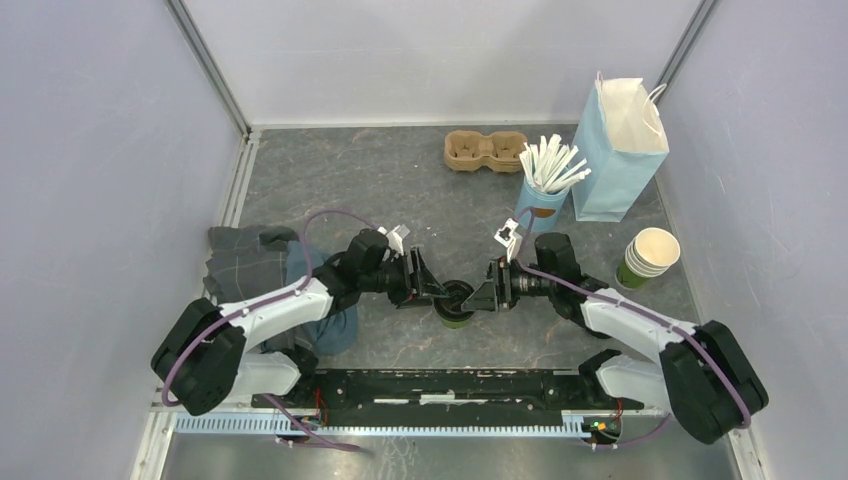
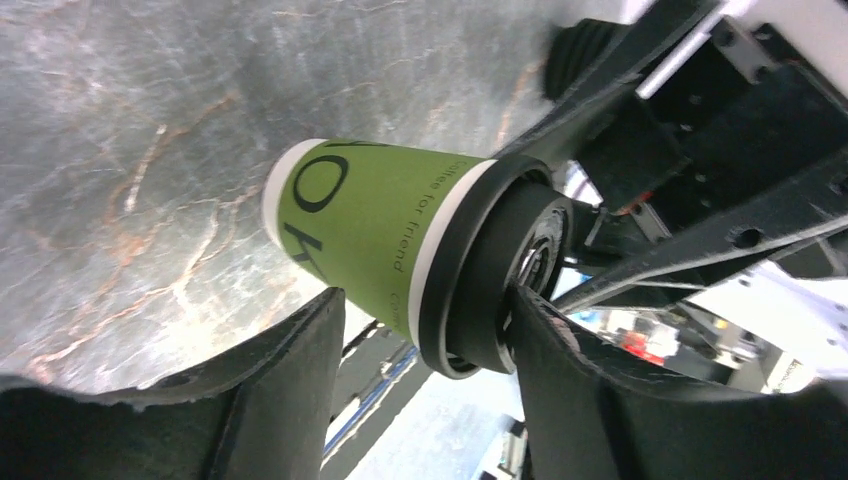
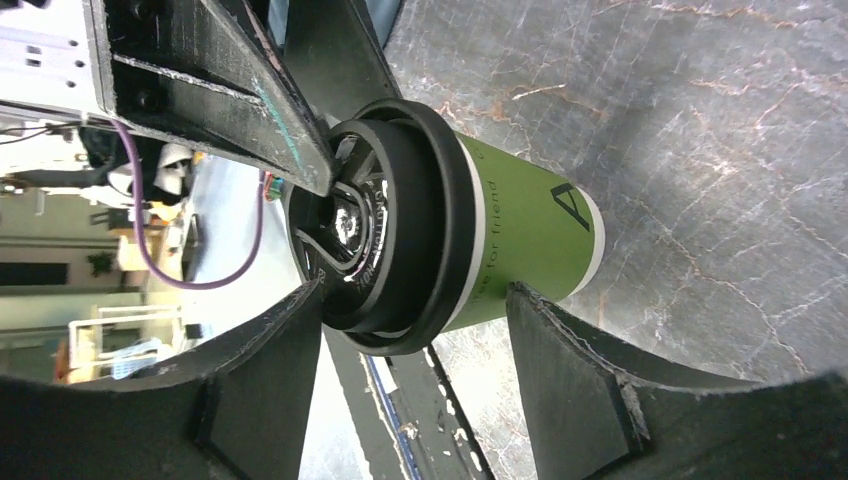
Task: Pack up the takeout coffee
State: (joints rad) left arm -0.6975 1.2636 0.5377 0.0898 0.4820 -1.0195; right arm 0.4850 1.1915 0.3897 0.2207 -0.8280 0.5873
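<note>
Green paper and black plastic, dead centre near the front: the takeout coffee (image 1: 455, 303) sits on the marbled grey worktop (image 1: 390, 190). Its ridged round lid (image 3: 400, 240) is on, there's a white band under the rim, and dark lettering runs down the tapered wall. The left hand (image 1: 440, 291) and right hand (image 1: 480, 296) meet at it from either side. Each has its fingers spread, one by the lid and one by the wall, but whether either is actually pinching, I cannot tell. Off left lies a crumpled dark-grey cloth (image 1: 245, 265). Right, there's a stack of green lidless cups (image 1: 648, 258) with cream insides. Further back stand a light-blue cup (image 1: 540, 215) bristling with white sticks (image 1: 552, 165), the tall light-blue paper bag (image 1: 620, 150) and a brown moulded-pulp cup carrier (image 1: 485, 150).
</note>
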